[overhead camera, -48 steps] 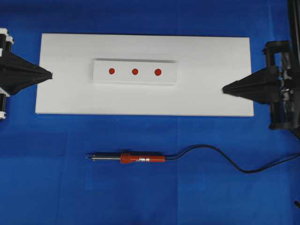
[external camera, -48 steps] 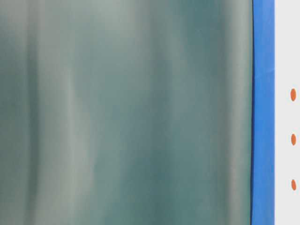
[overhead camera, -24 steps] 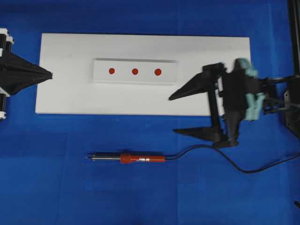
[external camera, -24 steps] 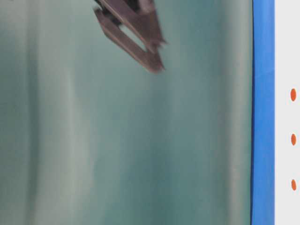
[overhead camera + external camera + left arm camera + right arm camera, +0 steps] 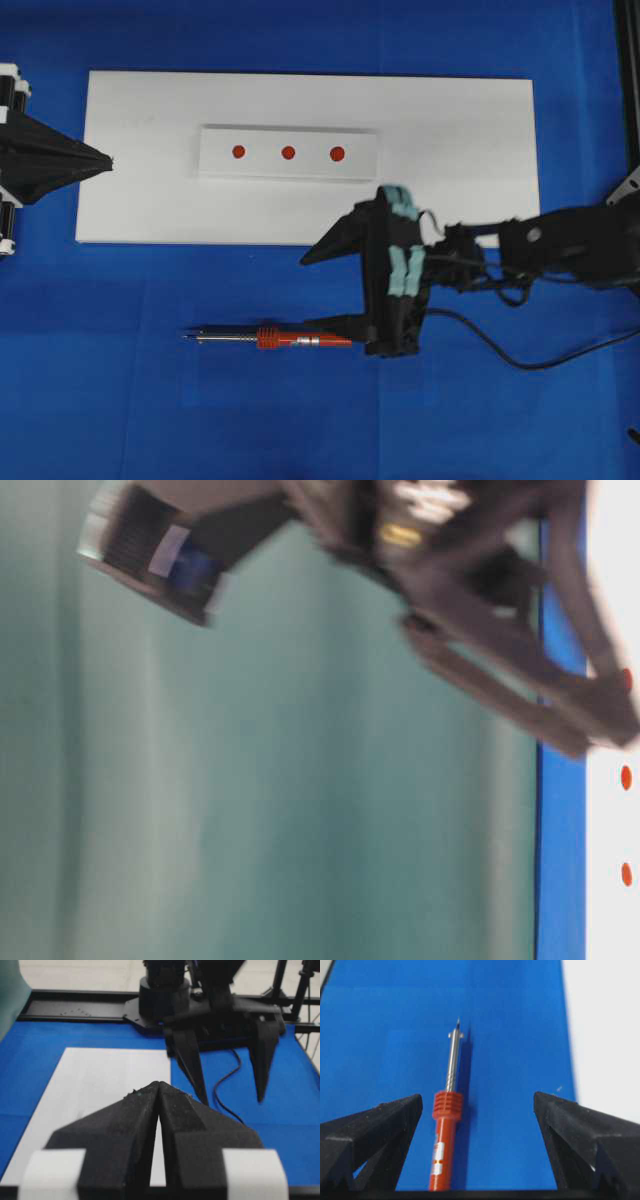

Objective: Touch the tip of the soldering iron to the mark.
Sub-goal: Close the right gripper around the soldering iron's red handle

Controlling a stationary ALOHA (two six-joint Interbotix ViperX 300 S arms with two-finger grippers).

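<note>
We are at the pickup: our right claw (image 5: 325, 285) hangs spread wide beside the soldering iron (image 5: 270, 338), grasping nothing. Next we should centre over the handle and clench. Left claw (image 5: 108, 161) rests clenched.

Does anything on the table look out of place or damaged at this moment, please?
Nothing stands out. The soldering iron lies flat and intact on the blue cloth, the three red marks sit in a row on their white block.

Your right gripper (image 5: 305, 290) jaws spread wide, one finger beside the red-orange-handled soldering iron (image 5: 268, 338); left gripper (image 5: 108, 160) pinched closed.
</note>
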